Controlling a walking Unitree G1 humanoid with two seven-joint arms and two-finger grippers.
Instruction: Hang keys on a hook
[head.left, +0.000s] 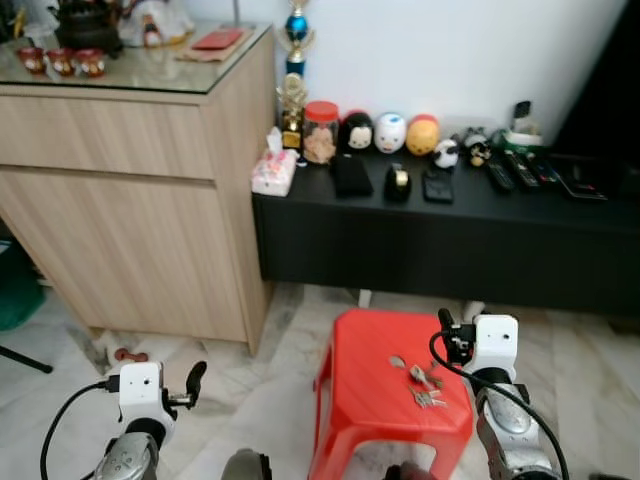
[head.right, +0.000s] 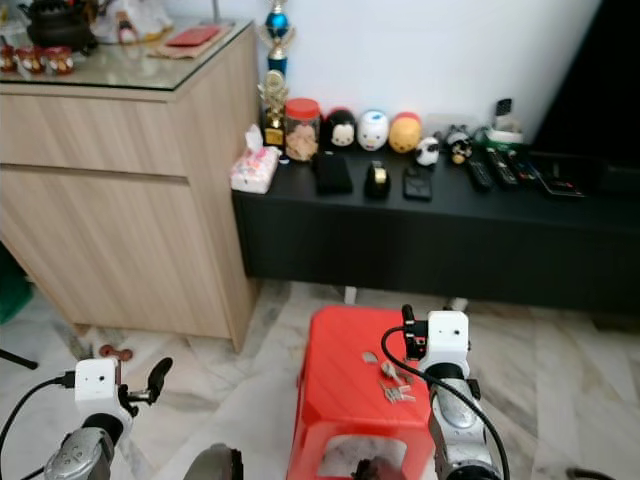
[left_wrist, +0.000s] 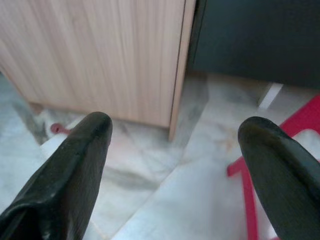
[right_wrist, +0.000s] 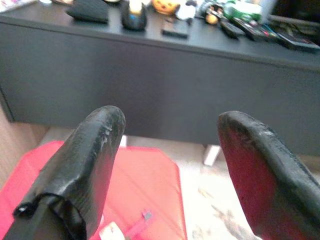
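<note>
Right gripper (right_wrist: 167, 165) is spread wide and empty, its two black fingers (right_wrist: 90, 155) well apart with nothing between them, hanging at the lower right of the head view just beside the red stool (head.left: 350, 400). The keys (head.left: 425, 385) lie loose on the stool's top, lower centre of the frame, a small scatter of metal just left of that wrist. That placement makes sense: the stool puts them at a height the arm can reach, and the gripper sits near them, parted, as if lining up a pick.

Left gripper (left_wrist: 175, 165) is parted just as wide and carries nothing, low at the lower left, pointing at the marble floor (head.left: 260, 390) beside the wooden cabinet (head.left: 130, 220); likely just idling.

The black console (head.left: 450, 240) crosses the middle right, cluttered with small figurines. As for a hook, I can't pick one out here.
</note>
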